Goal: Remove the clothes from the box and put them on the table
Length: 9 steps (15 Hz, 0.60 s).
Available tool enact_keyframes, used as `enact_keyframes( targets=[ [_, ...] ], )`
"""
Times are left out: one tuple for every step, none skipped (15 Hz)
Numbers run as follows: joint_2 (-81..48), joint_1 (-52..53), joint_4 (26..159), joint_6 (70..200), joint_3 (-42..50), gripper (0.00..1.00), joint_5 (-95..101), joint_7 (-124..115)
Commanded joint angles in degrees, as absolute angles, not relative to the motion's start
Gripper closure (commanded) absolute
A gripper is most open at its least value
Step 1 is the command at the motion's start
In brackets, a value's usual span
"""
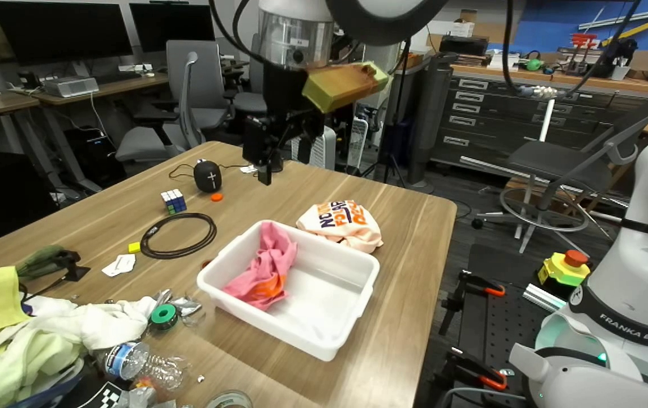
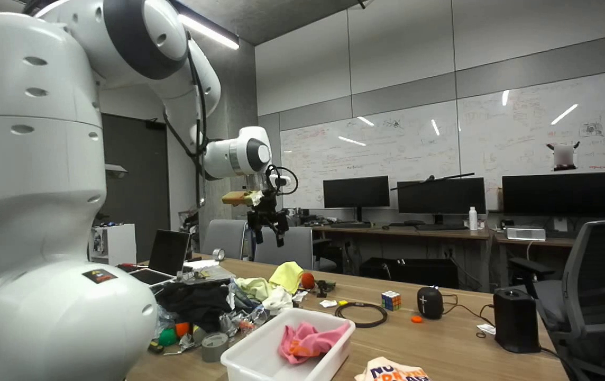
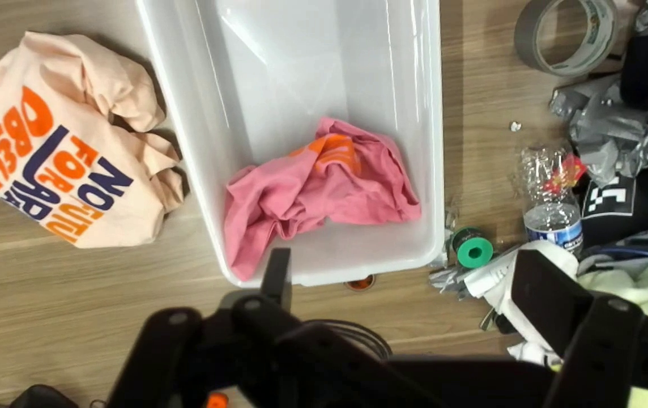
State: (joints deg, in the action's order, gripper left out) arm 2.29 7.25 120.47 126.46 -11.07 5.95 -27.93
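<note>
Hovering claw (image 2: 269, 241), jaws apart | pink cloth (image 3: 329, 195) in box (image 1: 327, 292) | peach cloth (image 3: 89, 116): "NO", "FOR" | arm (image 1: 621, 297): "FRANKA EMIKA"

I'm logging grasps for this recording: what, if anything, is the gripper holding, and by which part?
Nothing is held. The gripper is open, its jaws apart and empty; the pink cloth lies in the white box.

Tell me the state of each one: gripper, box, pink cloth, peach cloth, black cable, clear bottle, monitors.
Gripper: open, empty
White box: upright, no lid
Pink cloth: crumpled inside the box
Peach cloth: bunched on the table
Black cable: coiled
Clear bottle: lying on its side
Monitors: screens dark
</note>
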Motion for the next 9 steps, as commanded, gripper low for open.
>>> enact_keyframes(
  targets=[
    [-3.3, 8.8, 117.7, 126.4, -11.2, 0.0, 7.2, -27.6],
    [-4.5, 9.2, 117.7, 125.8, -11.1, 0.0, 7.3, -27.6],
    [-5.9, 9.7, 117.7, 126.2, -10.9, 0.0, 7.7, -28.1],
    [-7.0, 10.1, 117.8, 126.0, -10.8, 0.0, 7.6, -28.1],
    [-8.0, 10.6, 118.0, 126.1, -10.7, 0.0, 7.8, -28.3],
    [-9.2, 11.1, 118.0, 126.1, -10.5, 0.0, 8.5, -28.9],
    [-10.2, 11.7, 118.1, 125.7, -10.3, 0.0, 9.5, -29.6],
    [-11.3, 12.0, 118.1, 126.0, -10.1, 0.0, 10.1, -29.6],
    [-12.2, 12.3, 118.2, 126.0, -9.9, 0.0, 10.3, -29.4]
  ],
)
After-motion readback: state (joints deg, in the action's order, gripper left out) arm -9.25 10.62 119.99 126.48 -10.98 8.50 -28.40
